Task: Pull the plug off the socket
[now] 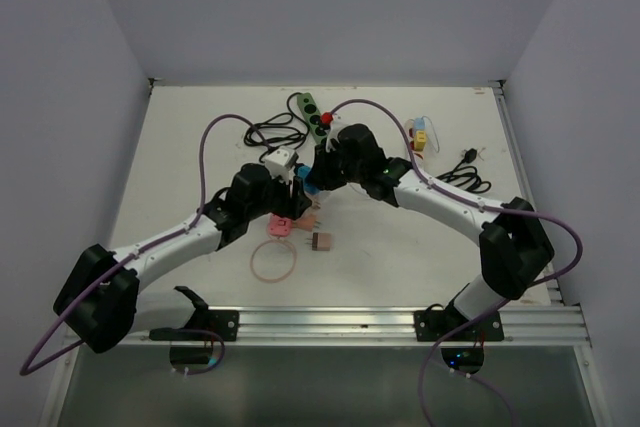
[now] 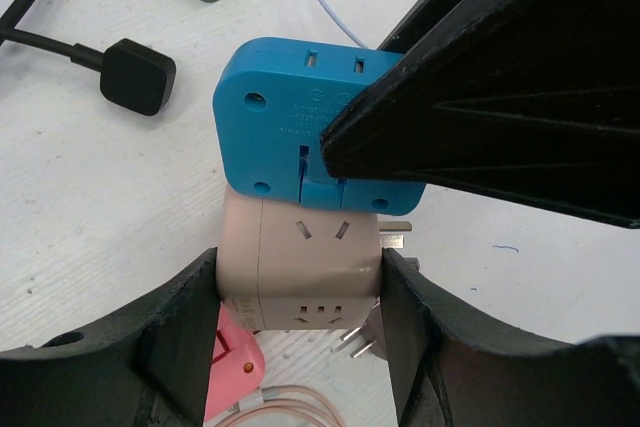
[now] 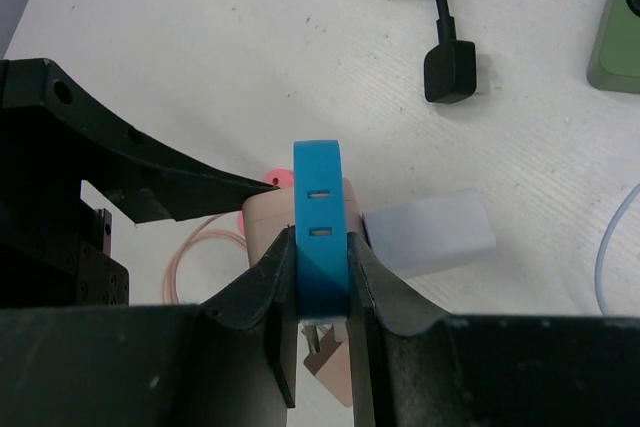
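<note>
Blue plug [image 3: 318, 197], clamped in the right pincer [image 3: 320, 262], touches the beige socket [image 2: 300, 267] at its 12 o'clock face; the left pincer [image 2: 300, 292] squeezes that socket near the centre of the desk [image 1: 180, 147].

Matt plastic plug [image 2: 285, 107], socket [image 2: 310, 267]

the plug [image 2: 280, 107] sits against the socket [image 2: 310, 272], the power strip [image 1: 311, 112] behind both.
</note>
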Available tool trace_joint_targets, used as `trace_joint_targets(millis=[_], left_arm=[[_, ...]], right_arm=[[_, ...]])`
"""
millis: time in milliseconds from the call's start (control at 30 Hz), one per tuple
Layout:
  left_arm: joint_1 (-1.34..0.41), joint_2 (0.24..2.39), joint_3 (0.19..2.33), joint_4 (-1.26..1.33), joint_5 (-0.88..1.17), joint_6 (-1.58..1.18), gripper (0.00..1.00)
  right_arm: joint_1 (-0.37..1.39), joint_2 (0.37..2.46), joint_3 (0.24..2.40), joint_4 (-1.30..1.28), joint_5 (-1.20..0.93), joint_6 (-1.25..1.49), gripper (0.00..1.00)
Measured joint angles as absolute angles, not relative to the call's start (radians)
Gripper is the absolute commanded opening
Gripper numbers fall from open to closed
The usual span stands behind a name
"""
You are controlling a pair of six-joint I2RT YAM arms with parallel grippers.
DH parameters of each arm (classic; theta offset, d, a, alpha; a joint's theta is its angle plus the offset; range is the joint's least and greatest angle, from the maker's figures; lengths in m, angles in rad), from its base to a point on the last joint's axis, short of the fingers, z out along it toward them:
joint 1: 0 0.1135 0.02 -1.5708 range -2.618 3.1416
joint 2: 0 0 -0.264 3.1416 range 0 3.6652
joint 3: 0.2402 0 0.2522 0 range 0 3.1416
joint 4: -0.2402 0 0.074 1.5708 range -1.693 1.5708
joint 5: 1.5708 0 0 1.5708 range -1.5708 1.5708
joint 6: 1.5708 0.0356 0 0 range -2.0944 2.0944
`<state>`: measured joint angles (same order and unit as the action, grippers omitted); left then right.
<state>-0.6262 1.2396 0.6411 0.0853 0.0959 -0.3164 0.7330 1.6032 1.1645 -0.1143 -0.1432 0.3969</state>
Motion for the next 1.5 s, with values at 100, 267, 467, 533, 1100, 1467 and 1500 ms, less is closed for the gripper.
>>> trace_joint_targets(millis=[100, 267, 467, 533, 1100, 1467, 1500], left_arm=[[-0.633, 1.248, 0.653, 0.089, 0.095, -0.321, 0.00], [-0.638, 1.269, 0.673, 0.089, 0.093, -0.322, 0.00], [-0.639, 1.289, 0.691, 0.080, 0.092, -0.323, 0.00], [-0.641, 1.305, 0.702, 0.080, 0.092, -0.323, 0.00], [-0.649, 1.346, 0.763, 0.081, 0.099, -0.329, 0.00], [-0.654, 1.356, 0.811, 0.072, 0.101, -0.329, 0.00], [-0.654, 1.356, 0.820, 0.067, 0.101, -0.329, 0.00]], right_arm=[[0.734, 1.584, 1.161, -0.120, -0.126, 0.379, 0.00], [0.735, 1.575, 1.161, -0.121, -0.097, 0.359, 0.00], [0.735, 1.575, 1.161, -0.121, -0.083, 0.344, 0.00], [0.735, 1.575, 1.161, -0.121, -0.072, 0.333, 0.00], [0.731, 1.521, 1.161, -0.137, -0.017, 0.261, 0.00], [0.702, 1.485, 1.171, -0.154, -0.022, 0.253, 0.00], [0.698, 1.482, 1.176, -0.158, -0.024, 0.253, 0.00]])
